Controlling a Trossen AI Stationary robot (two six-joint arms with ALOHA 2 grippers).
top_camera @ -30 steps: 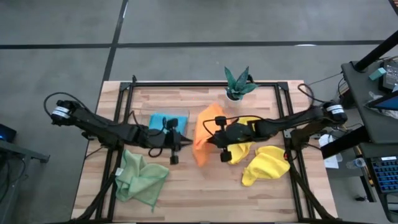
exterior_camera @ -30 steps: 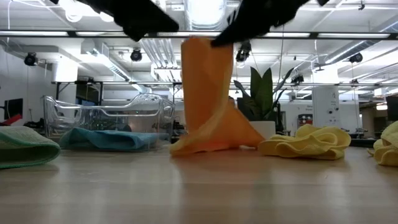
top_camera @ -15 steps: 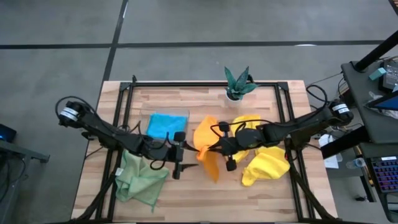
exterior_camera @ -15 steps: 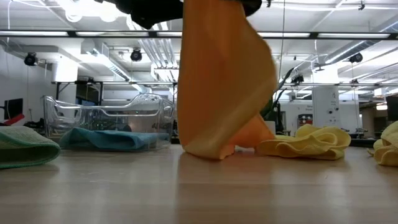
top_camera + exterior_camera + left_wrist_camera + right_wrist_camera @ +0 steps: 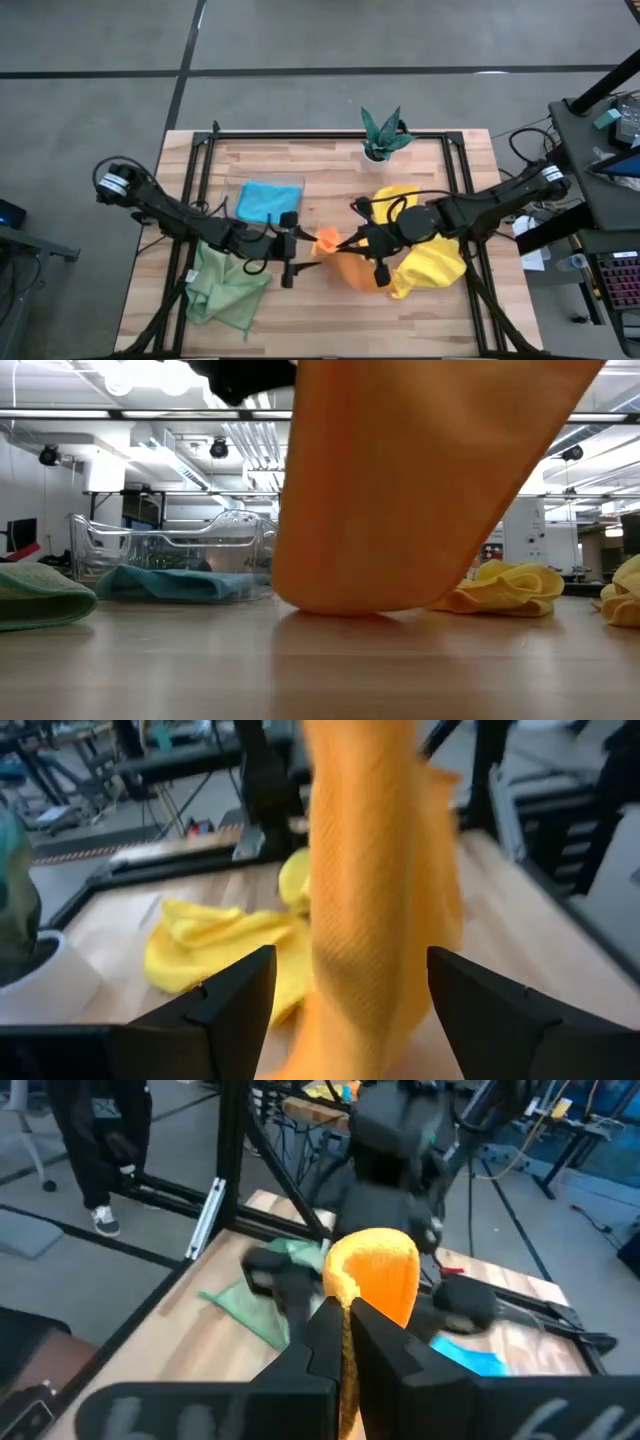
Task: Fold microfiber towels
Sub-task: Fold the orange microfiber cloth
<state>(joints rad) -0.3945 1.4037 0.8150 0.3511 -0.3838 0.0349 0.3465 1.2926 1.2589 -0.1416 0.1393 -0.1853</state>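
Note:
My right gripper (image 5: 340, 243) is shut on the orange towel (image 5: 352, 268), which hangs over the middle of the table and fills much of the low view (image 5: 400, 490). My left gripper (image 5: 297, 250) stands open just to the towel's left. In its wrist view the towel (image 5: 370, 890) hangs ahead between the two spread fingers, apart from both. A blue towel (image 5: 265, 200) lies in the clear tray. A pale green towel (image 5: 228, 285) lies crumpled at the near left. Two yellow towels (image 5: 430, 268) (image 5: 398, 198) lie at the right. My right gripper pinches a bunched fold at the orange towel's top (image 5: 372, 1265) between its two fingers. A rounded hump of cloth stands out past the fingertips. The fingers come nearly level from the table's right. The towel hangs slack below them, its lower end (image 5: 340, 605) at the tabletop.
The clear tray (image 5: 170, 540) stands at the far left of centre. A potted plant (image 5: 380, 135) stands at the far edge. Black frame rails (image 5: 200, 200) run along both table sides. Bare wood lies along the near edge.
My right gripper has risen and gone toward the near edge, carrying the orange towel's top with it. The towel has swung nearer and hangs longer, its lower end trailing at the table. My left gripper has opened and shifted toward the near edge, beside the towel.

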